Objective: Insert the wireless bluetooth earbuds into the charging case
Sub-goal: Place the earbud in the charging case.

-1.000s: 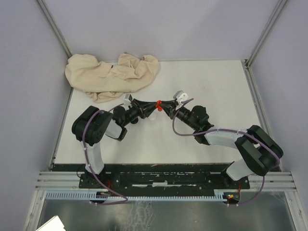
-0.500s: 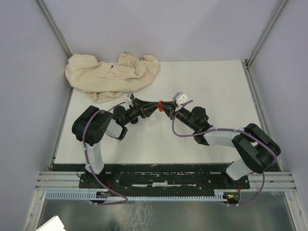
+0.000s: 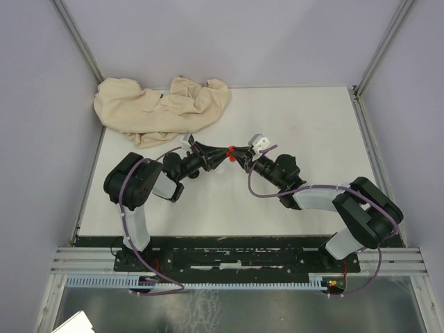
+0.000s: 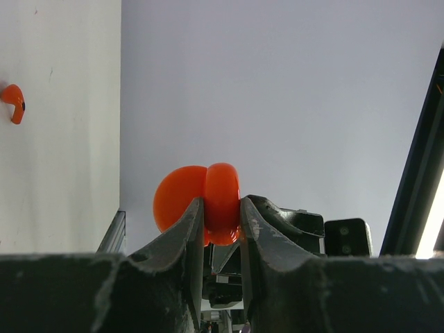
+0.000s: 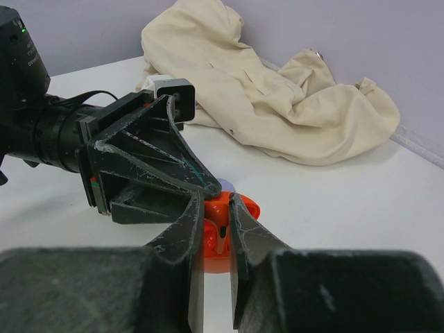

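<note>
Left jaws clamp orange charging case (image 4: 208, 205) steady so right jaws, narrow at its mouth, can load it; their hold unclear.

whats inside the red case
The left gripper clamps the case. Between the fingers of the right gripper only a sliver of red plastic shows; the rest is hidden.

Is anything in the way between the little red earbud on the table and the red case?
No, nothing lies on the table between the red earbud and the red case. But the left gripper pinches the case, and the right gripper crowds its other side.
</note>
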Controlling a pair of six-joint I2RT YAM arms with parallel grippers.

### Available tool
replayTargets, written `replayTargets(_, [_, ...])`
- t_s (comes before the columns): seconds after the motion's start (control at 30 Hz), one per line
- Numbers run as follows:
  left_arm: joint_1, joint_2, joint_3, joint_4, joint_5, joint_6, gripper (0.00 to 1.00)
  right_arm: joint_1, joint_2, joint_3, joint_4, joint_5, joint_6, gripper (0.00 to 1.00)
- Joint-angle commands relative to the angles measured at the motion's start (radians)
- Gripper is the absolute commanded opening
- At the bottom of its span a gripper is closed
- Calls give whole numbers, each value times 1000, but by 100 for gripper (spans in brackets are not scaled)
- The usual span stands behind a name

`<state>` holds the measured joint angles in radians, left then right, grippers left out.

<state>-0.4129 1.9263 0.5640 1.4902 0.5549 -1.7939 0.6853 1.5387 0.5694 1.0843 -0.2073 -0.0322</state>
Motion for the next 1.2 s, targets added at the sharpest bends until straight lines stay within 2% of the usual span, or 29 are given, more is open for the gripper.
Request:
replayTargets(0.0, [-4, -21, 18, 91, 19, -45, 3, 3, 6, -6, 57, 6, -12, 2])
replayTargets(0.47, [-3, -20, 34, 106, 11, -66, 3, 2, -4, -14, 42, 13, -12, 2])
replayTargets(0.63, [-3, -11, 55, 105, 8, -72, 3, 3, -26, -17, 16, 18, -8, 13])
replayTargets(0.73, [-3, -6, 64, 103, 8, -71, 3, 2, -39, -19, 3, 18, -4, 17])
replayTargets(0.8, [-3, -3, 68, 100, 7, -69, 3, 2, -48, -19, 3, 19, 0, 22])
replayTargets(0.87, [-4, 2, 71, 94, 7, -62, 3, 3, -69, -20, 11, 21, 13, 35])
replayTargets(1.0, [-2, 11, 70, 62, 4, -24, 3, 1, -152, -19, -2, 39, 54, 49])
replayTargets(1.17, [4, 39, 73, 77, 7, -20, 3, 0, -272, 3, -143, 128, 62, 57])
